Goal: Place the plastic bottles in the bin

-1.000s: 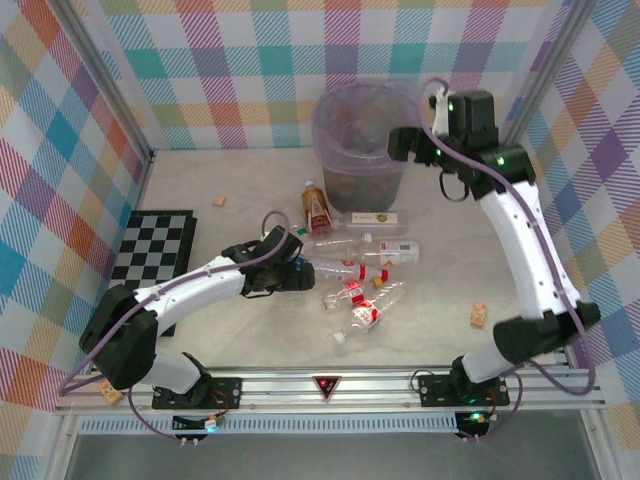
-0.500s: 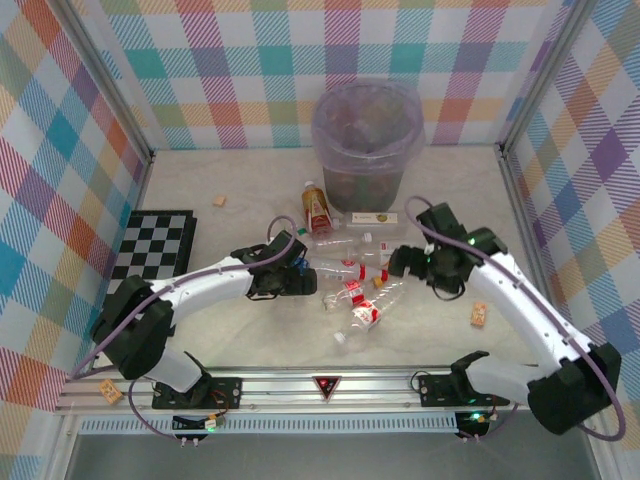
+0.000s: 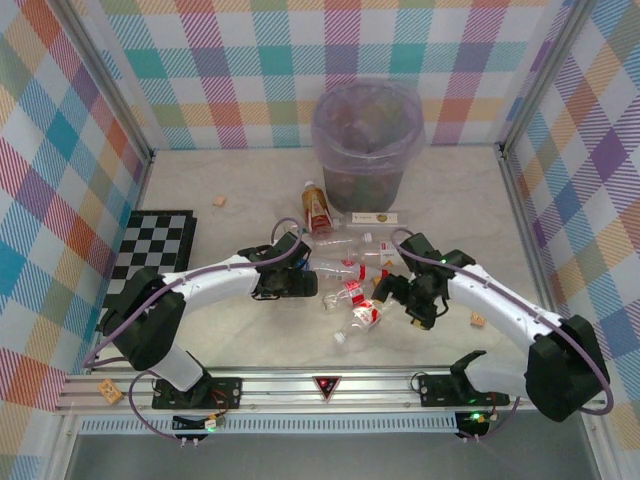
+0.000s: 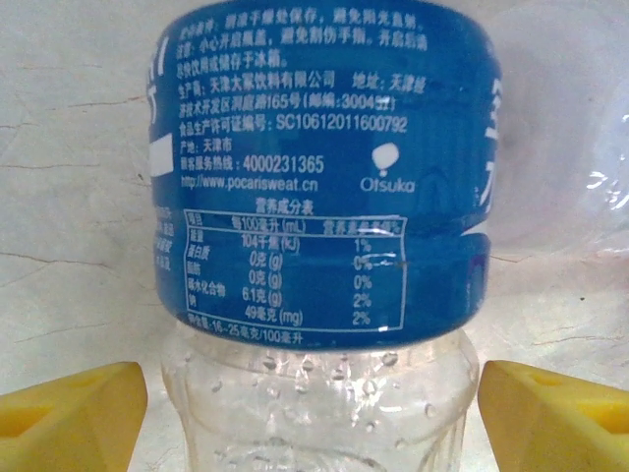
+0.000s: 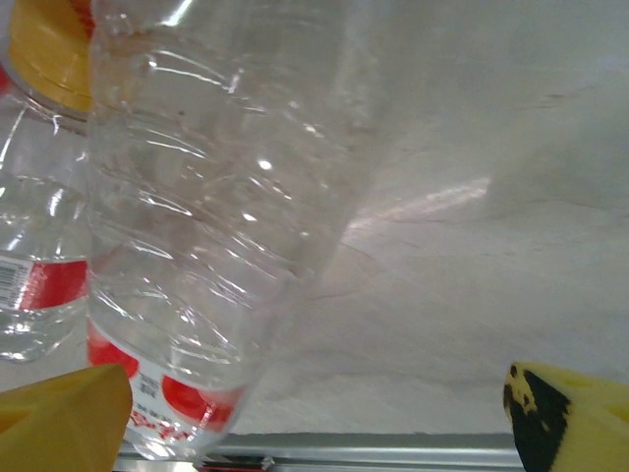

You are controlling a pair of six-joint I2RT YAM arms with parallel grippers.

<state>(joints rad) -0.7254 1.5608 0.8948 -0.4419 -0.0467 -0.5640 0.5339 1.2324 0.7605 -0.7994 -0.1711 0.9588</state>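
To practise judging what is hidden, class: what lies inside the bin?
Inside the bin, brownish shapes show low down through its cloudy wall. What they are, and how many, cannot be told: the wall blurs them.

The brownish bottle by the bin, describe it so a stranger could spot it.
Find the round lilac bin at the back. Just in front of its left side is one bottle with a yellowish cap. Its brownish body and red label stand out; the neighbours are clear.

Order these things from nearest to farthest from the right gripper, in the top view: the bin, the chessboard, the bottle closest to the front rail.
1. The bottle, right beside the right gripper.
2. The bin, at the back.
3. The chessboard, far left.
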